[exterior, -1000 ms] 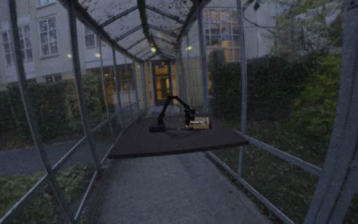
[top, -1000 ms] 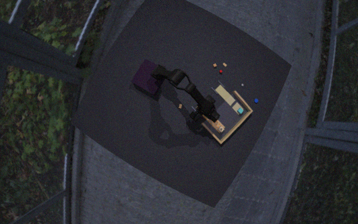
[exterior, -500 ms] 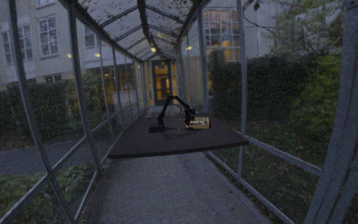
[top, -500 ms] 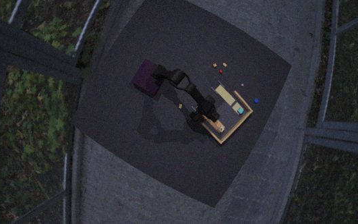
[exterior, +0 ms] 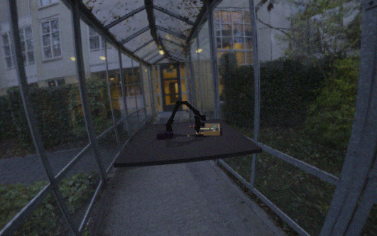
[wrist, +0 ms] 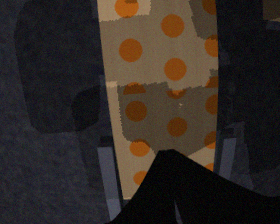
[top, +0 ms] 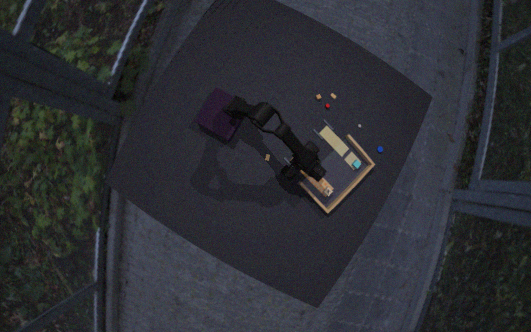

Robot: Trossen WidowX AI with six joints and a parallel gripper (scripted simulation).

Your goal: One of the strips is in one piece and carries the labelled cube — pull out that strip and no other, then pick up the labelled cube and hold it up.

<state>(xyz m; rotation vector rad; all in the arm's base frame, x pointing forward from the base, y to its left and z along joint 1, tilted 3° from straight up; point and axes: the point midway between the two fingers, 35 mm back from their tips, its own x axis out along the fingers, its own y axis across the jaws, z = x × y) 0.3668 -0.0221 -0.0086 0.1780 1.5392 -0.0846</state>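
A pale strip with orange dots (wrist: 151, 60) (top: 321, 185) lies between two grey rails (wrist: 107, 175) (wrist: 227, 157). A small cube with a dark marking (top: 327, 191) sits at its far end; the marking is too small to read. My gripper (wrist: 166, 157) (exterior: 197, 132) is shut and empty, over the strip's near end in the wrist view; the arm hides its tips in the top view. A plain yellow strip (top: 333, 140) has a gap before a shorter pale piece (top: 350, 159), which carries a teal cube (top: 356, 164).
A wooden wall (top: 351, 188) (exterior: 213, 133) borders the strips on three sides. A red piece (top: 327, 106), two tan blocks (top: 319, 96) (top: 333, 95), a white piece (top: 359, 125) and a blue piece (top: 380, 149) lie outside. Another tan block (top: 267, 157) lies nearer the purple base (top: 216, 117).
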